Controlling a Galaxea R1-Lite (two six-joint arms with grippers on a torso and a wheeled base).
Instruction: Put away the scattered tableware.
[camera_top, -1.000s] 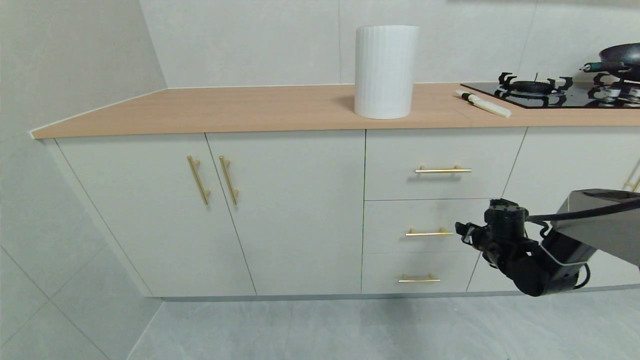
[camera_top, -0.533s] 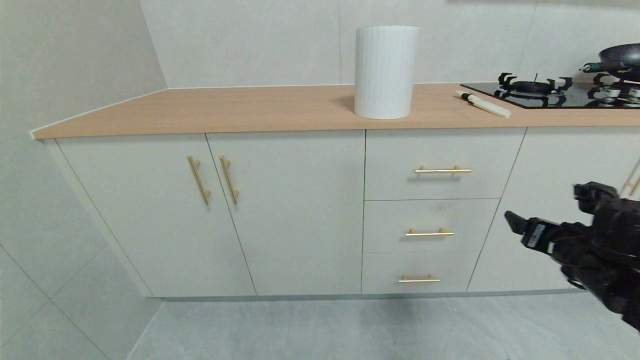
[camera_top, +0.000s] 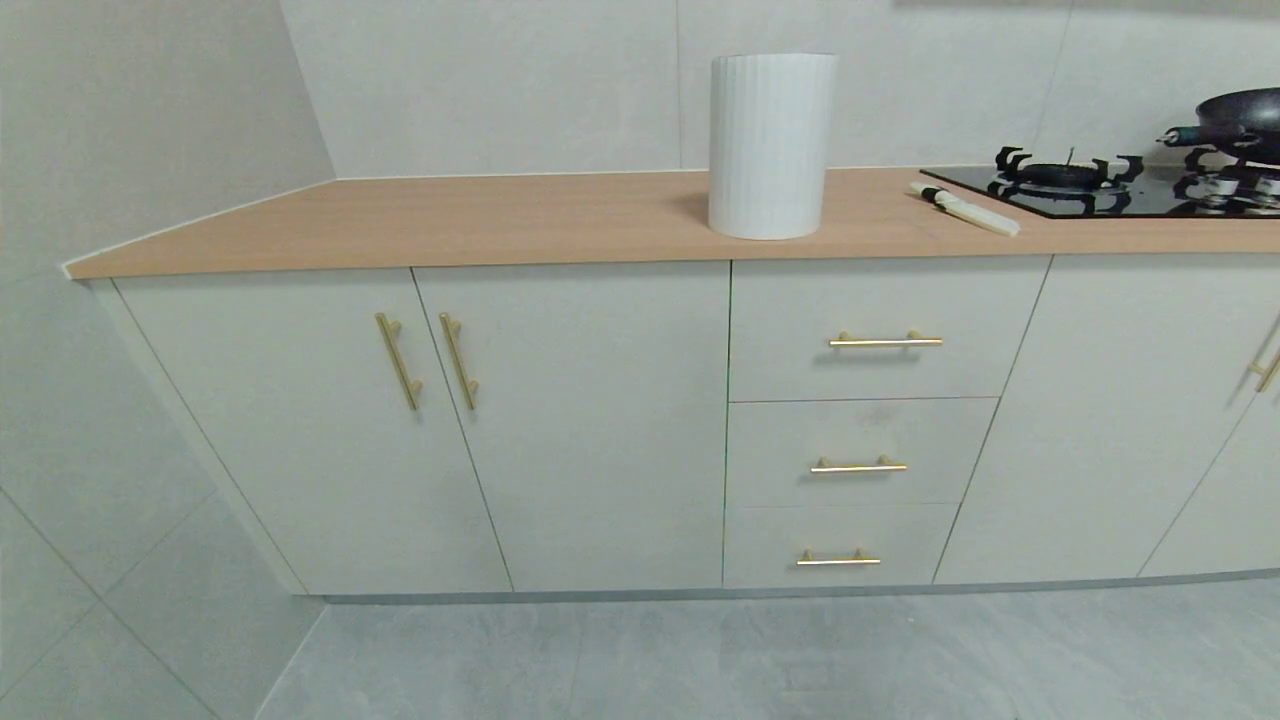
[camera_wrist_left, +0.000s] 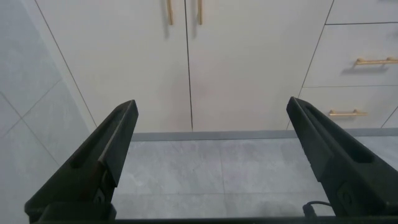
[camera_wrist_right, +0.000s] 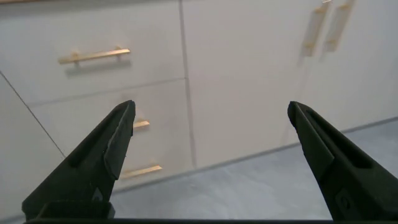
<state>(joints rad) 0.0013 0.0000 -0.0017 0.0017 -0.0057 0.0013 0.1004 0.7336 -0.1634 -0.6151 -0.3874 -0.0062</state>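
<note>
- right arm has swung off to the right since a second ago, away from the drawer fronts (camera_top: 880, 430).
- right gripper (camera_wrist_right: 210, 106): fingers spread wide, nothing held, facing the drawer fronts low down.
- left gripper (camera_wrist_left: 210, 104): also wide apart, empty, above the floor before the cupboard doors (camera_wrist_left: 249, 62).
- knife (camera_top: 965, 208) lies flat on the countertop (camera_top: 500, 215), between the white ribbed canister (camera_top: 770, 145) and the hob (camera_top: 1100, 195), just beside the hob's edge.
- pan (camera_top: 1240, 108) sits on the far burner.

Right pincer (camera_wrist_right: 209, 109) spread wide, facing gold-handled drawers (camera_wrist_right: 106, 78), grey floor (camera_wrist_right: 249, 186) below
</note>
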